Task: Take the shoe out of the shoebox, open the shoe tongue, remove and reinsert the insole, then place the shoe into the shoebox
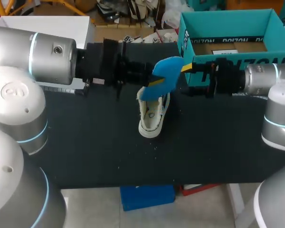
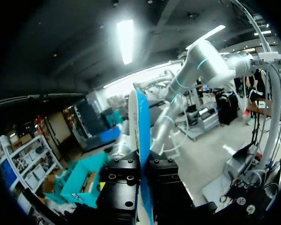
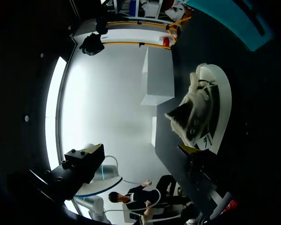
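My left gripper [image 1: 149,77] is shut on a blue insole [image 1: 167,71] and holds it in the air high above the shoe. In the left wrist view the insole [image 2: 139,126] stands on edge, clamped between the black fingers [image 2: 124,185]. The white sneaker [image 1: 152,116] with dark sides rests on the black table, its toe toward the far edge. My right gripper [image 1: 192,69] is open and empty, in front of the teal shoebox [image 1: 237,61] and close to the insole's tip. The right wrist view has the sneaker [image 3: 206,108] ahead of that open gripper [image 3: 140,154], beyond one fingertip.
The black table top [image 1: 95,142] stretches to the left and right of the shoe. At the back right stands the open shoebox, with a cardboard piece [image 1: 223,47] inside it. Both arms hang over the middle of the table, the left higher than the right.
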`<state>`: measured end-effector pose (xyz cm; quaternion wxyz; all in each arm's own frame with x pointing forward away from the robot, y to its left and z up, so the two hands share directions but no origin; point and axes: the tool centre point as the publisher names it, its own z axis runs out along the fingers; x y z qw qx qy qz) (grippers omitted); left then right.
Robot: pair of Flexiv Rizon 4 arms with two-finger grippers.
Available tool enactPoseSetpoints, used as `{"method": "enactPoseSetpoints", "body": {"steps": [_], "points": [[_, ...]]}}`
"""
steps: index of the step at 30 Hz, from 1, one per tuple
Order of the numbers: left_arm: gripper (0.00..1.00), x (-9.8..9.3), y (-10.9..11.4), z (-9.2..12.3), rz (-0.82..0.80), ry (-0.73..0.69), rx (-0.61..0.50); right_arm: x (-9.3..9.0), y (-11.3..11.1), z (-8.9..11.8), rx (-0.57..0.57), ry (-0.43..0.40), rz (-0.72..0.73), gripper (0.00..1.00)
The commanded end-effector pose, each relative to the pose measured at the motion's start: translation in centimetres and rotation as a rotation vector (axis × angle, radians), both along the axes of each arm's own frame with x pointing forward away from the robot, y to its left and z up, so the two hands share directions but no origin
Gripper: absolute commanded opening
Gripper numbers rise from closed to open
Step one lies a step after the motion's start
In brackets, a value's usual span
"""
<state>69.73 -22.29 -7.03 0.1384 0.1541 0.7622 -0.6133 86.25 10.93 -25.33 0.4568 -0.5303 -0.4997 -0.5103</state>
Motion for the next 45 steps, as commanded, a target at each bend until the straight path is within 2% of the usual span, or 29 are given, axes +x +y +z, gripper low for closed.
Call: {"method": "enactPoseSetpoints", "body": {"steps": [1,5,6,7,8,9,12,15,16,18,33,35,36,37,38,41,43,45], "points": [[0.0,-0.9,0.0,0.2,0.063,-0.019,-0.007,0.1,0.1,0.0,0.0,-0.001,-0.002,1.0],[0.0,-0.9,0.0,0.2,0.063,-0.019,-0.007,0.1,0.1,0.0,0.0,-0.001,-0.002,1.0],[0.0,-1.7,-0.7,0.6,0.028,-0.125,0.022,0.1,0.1,0.0,0.0,-0.001,-0.002,1.0],[0.0,-2.6,-1.3,0.6,-0.024,-0.213,-0.037,0.1,0.1,0.0,0.0,-0.001,-0.002,1.0],[0.0,-3.1,-1.5,0.4,-0.036,-0.269,-0.032,0.1,0.1,0.0,0.0,-0.001,-0.002,1.0],[0.0,-3.6,-1.6,-0.4,-0.047,-0.347,-0.011,0.1,0.1,0.0,0.0,-0.001,-0.002,1.0],[0.0,-4.7,-1.6,-2.0,-0.063,-0.459,-0.035,0.1,0.1,0.0,0.0,-0.001,-0.002,1.0],[0.0,-6.0,-1.6,-3.5,-0.074,-0.616,0.035,0.1,0.1,0.0,0.0,-0.001,-0.002,1.0],[0.0,-6.5,-1.7,-4.2,-0.085,-0.697,0.126,0.1,0.1,0.0,0.0,-0.001,-0.002,1.0],[0.0,-6.7,-1.4,-5.4,-0.086,-0.675,0.109,0.1,0.1,0.0,0.0,-0.001,-0.002,1.0],[0.0,-6.7,-1.4,-5.4,-0.086,-0.675,0.109,0.1,0.1,0.0,0.0,-0.001,-0.002,1.0],[0.0,-7.9,-1.6,-6.3,-0.109,-0.81,0.152,0.1,0.1,0.0,0.0,-0.001,-0.002,1.0],[0.0,-8.3,-1.5,-7.0,-0.111,-0.853,0.128,0.1,0.1,0.0,0.0,-0.001,-0.002,1.0],[0.0,-8.3,-1.2,-7.7,-0.105,-0.861,0.107,0.1,0.1,0.0,0.0,-0.001,-0.002,1.0],[0.0,-8.4,-1.0,-8.4,-0.107,-0.901,0.14,0.1,0.1,0.0,0.0,-0.001,-0.002,1.0],[0.0,-8.8,-0.5,-10.1,-0.099,-0.971,0.141,0.1,0.1,0.0,0.0,-0.001,-0.002,1.0],[0.0,-9.0,-0.3,-11.3,-0.104,-0.962,0.167,0.1,0.1,0.0,0.0,-0.001,-0.002,1.0],[0.0,-9.0,-0.3,-11.3,-0.104,-0.962,0.167,0.1,0.1,0.0,0.0,-0.001,-0.002,1.0]]}}
